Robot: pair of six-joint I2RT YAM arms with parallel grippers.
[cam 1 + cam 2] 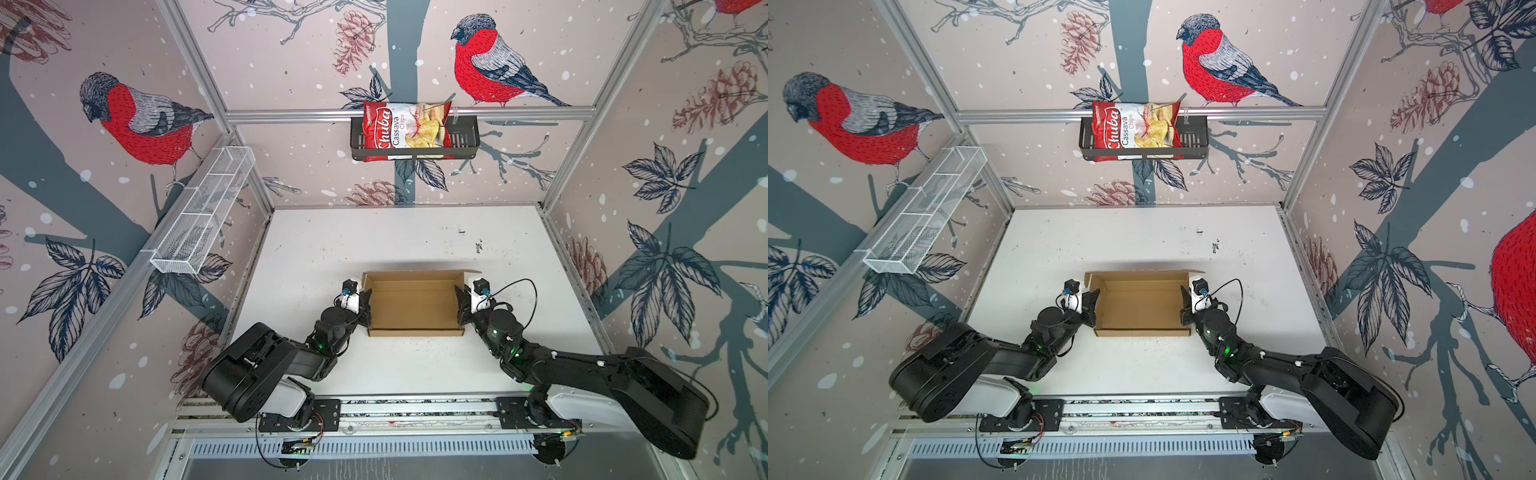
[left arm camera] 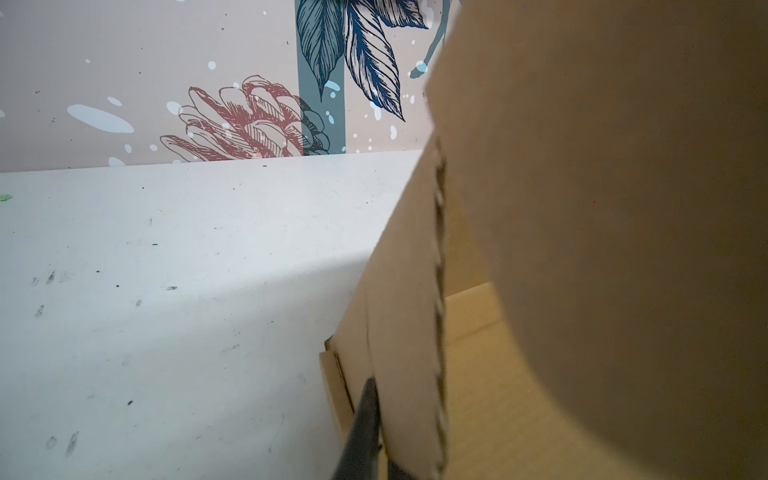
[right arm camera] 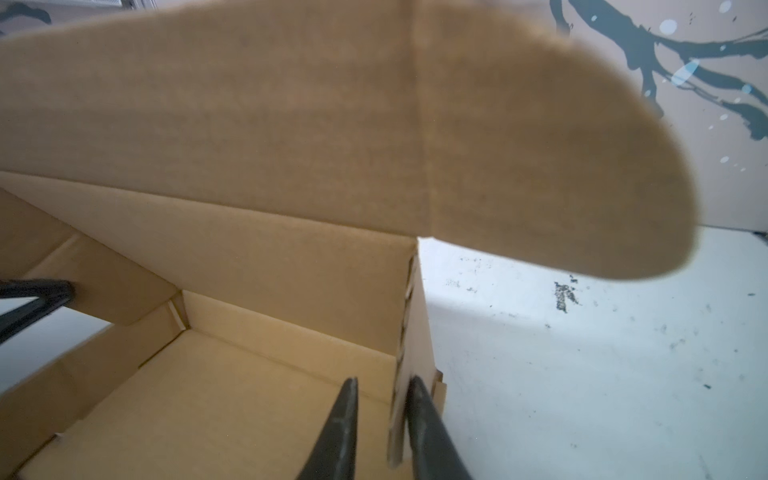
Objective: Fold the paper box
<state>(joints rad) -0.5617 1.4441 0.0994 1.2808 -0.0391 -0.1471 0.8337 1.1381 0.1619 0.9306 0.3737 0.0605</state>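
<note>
- We count one paper box (image 1: 415, 307) (image 1: 1142, 307). It sits open side up on the white table (image 1: 415, 241), about midway across, between the two grippers.
- Its lid panel stands up along the far side. We see two rounded ear flaps on it, one in the left wrist view (image 2: 623, 166) and one in the right wrist view (image 3: 561, 145).
- There are two arms and two grippers, one at each short side of the box.
- The left gripper (image 1: 365, 307) is pinched on the box's left side wall. In the left wrist view one dark fingertip (image 2: 368, 409) lies against the outside of that wall, and most of the other finger is hidden behind the cardboard.
- The right gripper (image 1: 461, 307) (image 3: 382, 415) straddles the right side wall with its jaws slightly parted. One of its fingers (image 3: 345, 419) is inside the box with a gap to the cardboard and the other is outside, so it clamps nothing.
- Two baskets hang on the walls: a white wire basket (image 1: 203, 212) on the left wall and a black basket (image 1: 465, 137) on the back wall.
- One red chips bag (image 1: 405, 129) sits in the black basket.
</note>
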